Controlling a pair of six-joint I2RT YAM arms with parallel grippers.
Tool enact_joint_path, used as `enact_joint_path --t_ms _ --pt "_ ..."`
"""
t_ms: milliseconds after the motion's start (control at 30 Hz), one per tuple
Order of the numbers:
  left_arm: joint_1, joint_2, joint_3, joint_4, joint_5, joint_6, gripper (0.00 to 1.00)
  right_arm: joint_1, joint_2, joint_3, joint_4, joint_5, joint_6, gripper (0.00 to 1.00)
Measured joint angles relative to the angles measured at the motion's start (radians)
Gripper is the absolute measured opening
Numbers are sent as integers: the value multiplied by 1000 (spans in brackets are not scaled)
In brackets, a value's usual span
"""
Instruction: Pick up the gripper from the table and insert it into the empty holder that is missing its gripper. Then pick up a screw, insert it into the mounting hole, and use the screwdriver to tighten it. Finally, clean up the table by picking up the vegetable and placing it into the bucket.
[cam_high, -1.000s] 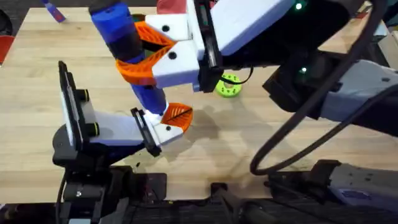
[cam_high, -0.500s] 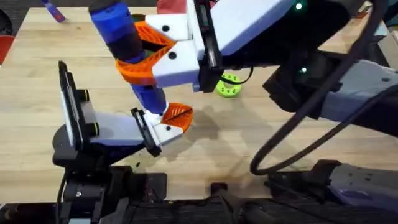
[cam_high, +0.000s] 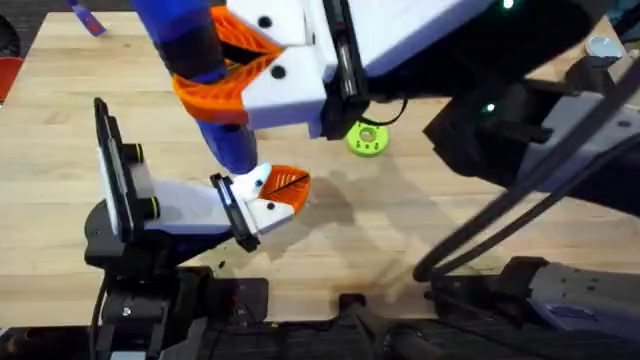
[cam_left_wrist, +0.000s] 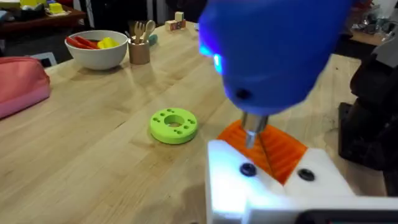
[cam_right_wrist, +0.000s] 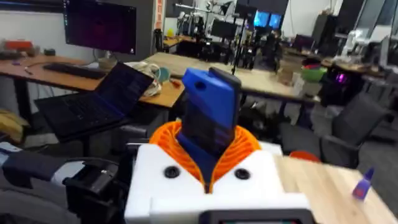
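At the left of the wooden table (cam_high: 60, 160), the left gripper (cam_high: 262, 198) carried a small orange ribbed plastic finger (cam_high: 287, 186) seated in its white boxy holder (cam_high: 250, 205); whether its jaws were parted I could not tell. Above it, the right gripper (cam_high: 215, 75) was clenched on the stubby blue-handled screwdriver (cam_high: 200, 60), its silver tip (cam_left_wrist: 254, 127) above the mount (clear of the screw). My worry: a tilted driver could cam out and skid off the holder. Just to the right lay a green round disc (cam_high: 366, 138), with bare table near both.
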Motion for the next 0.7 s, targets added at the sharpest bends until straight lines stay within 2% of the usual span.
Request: enact_joint_path --t_ms 67,167,333,433,533,700 --pt "0 0 0 0 0 0 7 -3 0 29 -67 -2 0 24" --pt "0 0 0 0 0 0 7 -11 0 108 -256 -2 -18 24" --pt "0 0 0 0 0 0 7 -22 0 318 -744 64 -143 24" --pt "0 0 0 0 0 0 7 -26 0 467 -1042 178 -253 24" --pt "0 0 0 0 0 0 7 -34 0 595 -1274 316 -354 24" --pt "0 0 0 0 0 0 7 -64 -6 701 -1511 579 -506 24"
